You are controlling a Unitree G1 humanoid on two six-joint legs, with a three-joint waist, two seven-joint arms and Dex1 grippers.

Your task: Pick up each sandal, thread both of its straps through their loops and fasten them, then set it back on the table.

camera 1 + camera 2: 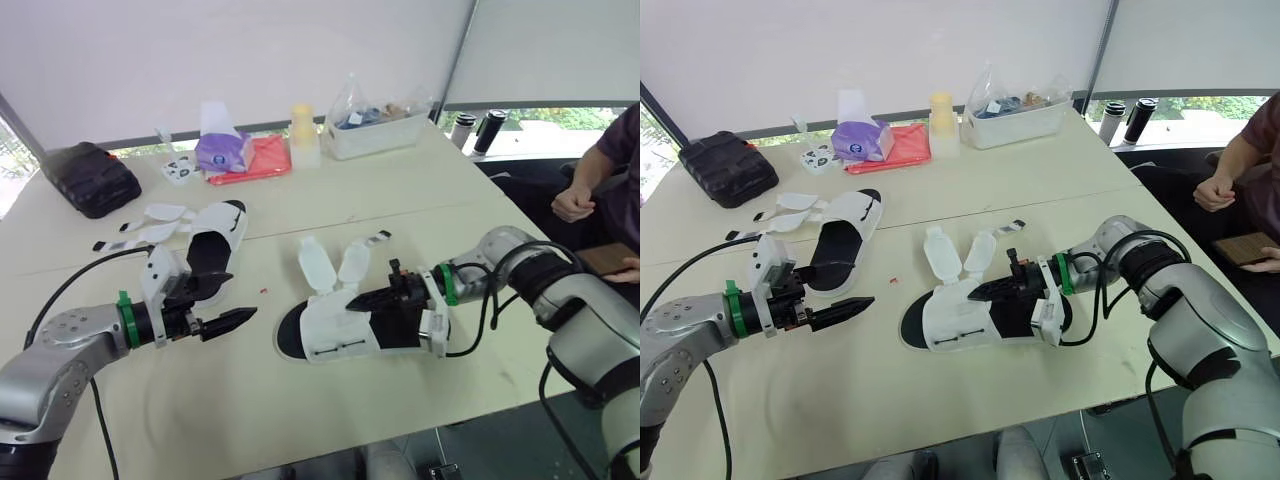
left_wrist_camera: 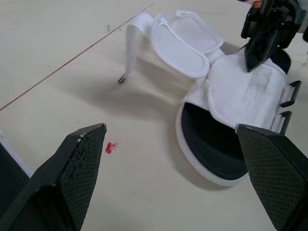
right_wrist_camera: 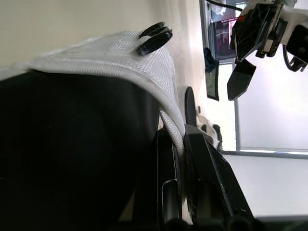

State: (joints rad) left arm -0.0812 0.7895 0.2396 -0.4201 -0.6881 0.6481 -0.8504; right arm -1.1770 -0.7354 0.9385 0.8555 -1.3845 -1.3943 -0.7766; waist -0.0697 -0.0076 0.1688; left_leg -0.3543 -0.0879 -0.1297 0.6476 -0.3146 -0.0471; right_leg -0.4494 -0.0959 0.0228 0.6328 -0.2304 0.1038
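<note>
**Right wrist view: clamp confirmed on near sandal, both straps open**

Finding. The right gripper (image 3: 179, 144) has its two black fingers closed on the white webbing edge of the near sandal (image 1: 330, 335). That sandal lies sole-down at the middle of the table (image 1: 420, 200). The left gripper (image 1: 238, 318) hangs just above the table between the two sandals, fingers spread wide, holding nothing and pointed toward the near sandal. The far sandal (image 1: 215, 245) lies beyond the left arm with its straps open too.

Condition. Both broad flaps (image 1: 318, 265) of the near sandal are folded back, sticking up clear of the table, on the side opposite its black loops (image 2: 288, 94). Nothing is threaded.

Recommendation, as a judgement. The right clamp needs to be firm, with the sandal lifted only enough to free the sole and the loop side tilted toward the left arm. The left gripper should take one flap close to its free end, not mid-flap, so a short tip can be steered through a loop. One strap at a time. The likely fault is webbing slipping from the narrow pinch when the left arm pulls.

View comparison. The right wrist view shows the webbing pinched between the fingers, where the head views show the gripper merely over the upper. The left wrist view shows both loops, the lower one partly hidden by the gripper's right finger. The head views show a person's hand (image 1: 572, 203) at the table's right side, well apart.
</note>
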